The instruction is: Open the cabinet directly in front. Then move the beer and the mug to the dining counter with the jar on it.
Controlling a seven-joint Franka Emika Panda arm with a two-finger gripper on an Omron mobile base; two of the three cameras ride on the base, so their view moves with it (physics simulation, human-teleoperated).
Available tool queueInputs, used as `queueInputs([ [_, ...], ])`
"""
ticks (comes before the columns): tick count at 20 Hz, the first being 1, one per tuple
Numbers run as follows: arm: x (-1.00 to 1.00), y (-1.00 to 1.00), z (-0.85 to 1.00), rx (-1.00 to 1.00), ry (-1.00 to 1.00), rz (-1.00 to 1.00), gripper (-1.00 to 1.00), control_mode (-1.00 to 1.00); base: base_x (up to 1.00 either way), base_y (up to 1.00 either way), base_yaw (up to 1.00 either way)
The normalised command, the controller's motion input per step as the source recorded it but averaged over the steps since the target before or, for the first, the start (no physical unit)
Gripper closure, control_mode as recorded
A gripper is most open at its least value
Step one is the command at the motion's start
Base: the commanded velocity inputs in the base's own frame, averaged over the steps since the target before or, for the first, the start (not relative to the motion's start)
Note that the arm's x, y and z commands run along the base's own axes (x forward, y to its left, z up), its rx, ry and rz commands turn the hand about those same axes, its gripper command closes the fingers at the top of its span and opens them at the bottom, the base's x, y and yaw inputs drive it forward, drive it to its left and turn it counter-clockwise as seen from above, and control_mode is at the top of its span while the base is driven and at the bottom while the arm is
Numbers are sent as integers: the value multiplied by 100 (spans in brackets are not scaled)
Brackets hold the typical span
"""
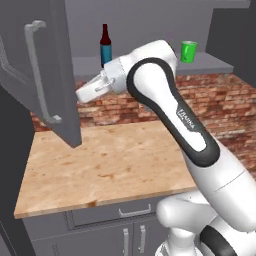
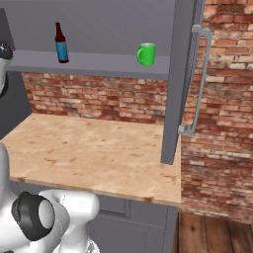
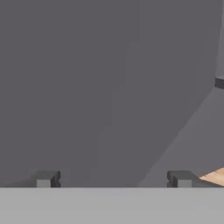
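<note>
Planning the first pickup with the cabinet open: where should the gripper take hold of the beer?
Grip the beer on its wide blue-labelled body, coming level from the open front. It stands upright on the shelf with free space on both sides; the reddish neck is narrower. The gripper is open.

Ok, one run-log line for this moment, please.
cabinet: both doors open | beer: on shelf | mug: on shelf, right of beer | gripper: open, empty, beside left door

White arm (image 1: 172, 117) raised and bent at elbow, hand (image 1: 97, 86) reaching left, jaws spread wide, empty.
</note>
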Motion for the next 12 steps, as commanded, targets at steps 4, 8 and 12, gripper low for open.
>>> queueInputs([
  [4,42,100,-90,3,0,0,-100,-100,0,0,0],
  [8,79,100,-100,33,0,0,-100,-100,0,0,0],
  [12,75,100,-93,27,-6,-11,-100,-100,0,0,0],
])
